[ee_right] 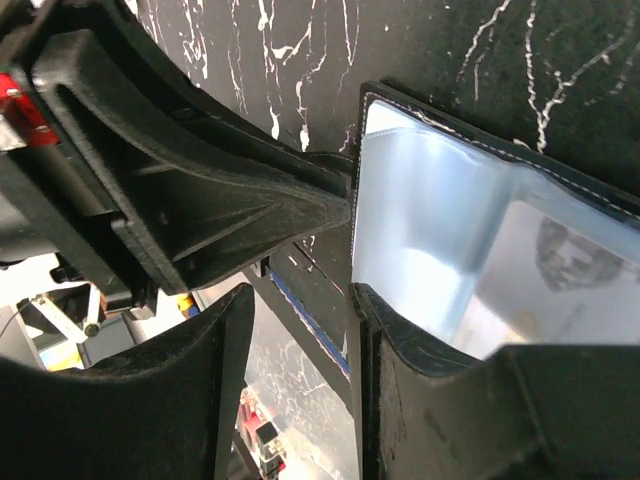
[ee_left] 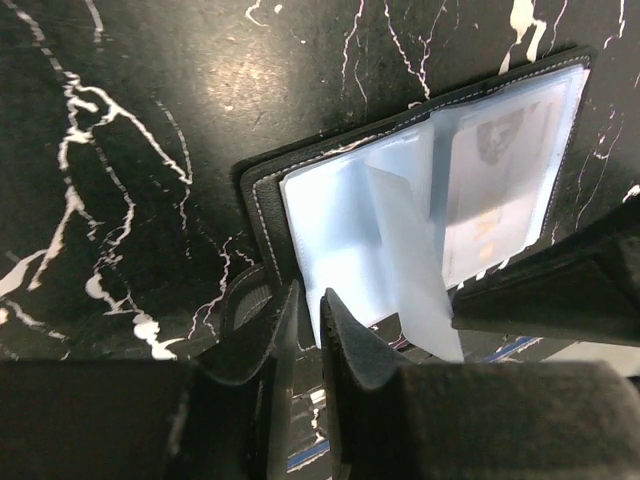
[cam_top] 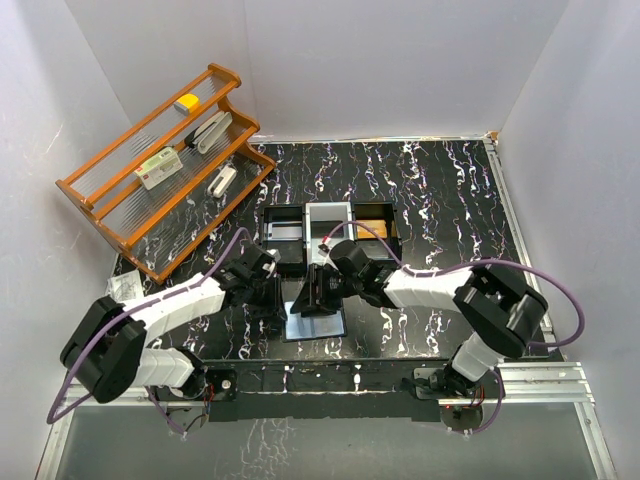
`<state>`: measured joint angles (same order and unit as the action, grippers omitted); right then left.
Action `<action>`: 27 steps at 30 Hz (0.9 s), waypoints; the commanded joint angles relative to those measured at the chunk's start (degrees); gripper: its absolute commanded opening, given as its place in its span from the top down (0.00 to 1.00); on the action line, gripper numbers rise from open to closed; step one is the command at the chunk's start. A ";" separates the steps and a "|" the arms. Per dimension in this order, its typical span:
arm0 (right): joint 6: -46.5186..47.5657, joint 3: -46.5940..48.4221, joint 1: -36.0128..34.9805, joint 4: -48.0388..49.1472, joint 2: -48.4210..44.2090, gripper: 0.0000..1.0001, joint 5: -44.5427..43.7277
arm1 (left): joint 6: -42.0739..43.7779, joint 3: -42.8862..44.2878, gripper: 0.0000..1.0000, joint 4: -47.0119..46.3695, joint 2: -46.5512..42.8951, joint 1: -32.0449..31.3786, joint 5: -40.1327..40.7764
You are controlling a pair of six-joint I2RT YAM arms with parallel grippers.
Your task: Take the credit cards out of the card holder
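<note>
We see the card holder (ee_left: 330,210) lying open on the black marbled table (cam_top: 440,200), glossy blue-grey inside facing up and black cover down. It sits directly under and between the two claws. As far as the overhead view lets us judge, its long axis runs sideways, from the left claw (ee_left: 308,305) across toward the right claw (ee_right: 300,295). Its stitched short edge points at the left claw.

The left claw is clamped on that edge near a corner, its fingers almost together with only the thin rim of the holder between them. The right claw stands apart. One finger (ee_right: 430,370) hovers over a clear pocket, the other hangs off the holder's edge over the table, and nothing is gripped between them.

Just past the left claw's tips, a loose clear sleeve (ee_left: 405,260) stands up, tilted. Beyond it, nearer the right claw, a pale card (ee_left: 505,180) lies inside a pocket. We make out a faint grey crest-like mark on it, but no writing we can read. Beyond both claws sits a black tray (cam_top: 302,240).
</note>
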<state>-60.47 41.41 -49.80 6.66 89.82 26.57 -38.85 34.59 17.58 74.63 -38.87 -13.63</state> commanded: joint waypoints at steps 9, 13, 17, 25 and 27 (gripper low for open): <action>-0.26 3.96 -0.98 6.15 5.35 0.44 7.72 | -7.95 -0.06 0.79 13.25 -13.16 -0.41 13.83; 1.93 5.04 -1.26 6.57 2.89 0.35 9.16 | -8.17 0.48 0.75 12.72 -15.55 -0.41 14.27; 3.16 5.67 -1.26 6.46 -0.50 0.30 8.72 | -7.67 1.98 0.71 12.33 -16.19 -0.41 14.70; 3.64 4.46 -0.94 -15.92 -10.02 0.44 -19.03 | -4.99 3.31 0.60 6.13 -16.10 -0.41 8.62; 2.73 3.15 -0.24 -19.06 -12.80 0.43 -24.06 | -3.71 3.65 0.57 2.80 -14.34 -0.41 3.86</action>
<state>-56.99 45.12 -50.87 -2.26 82.37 18.92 -45.15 36.03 26.06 59.40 -38.92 -2.11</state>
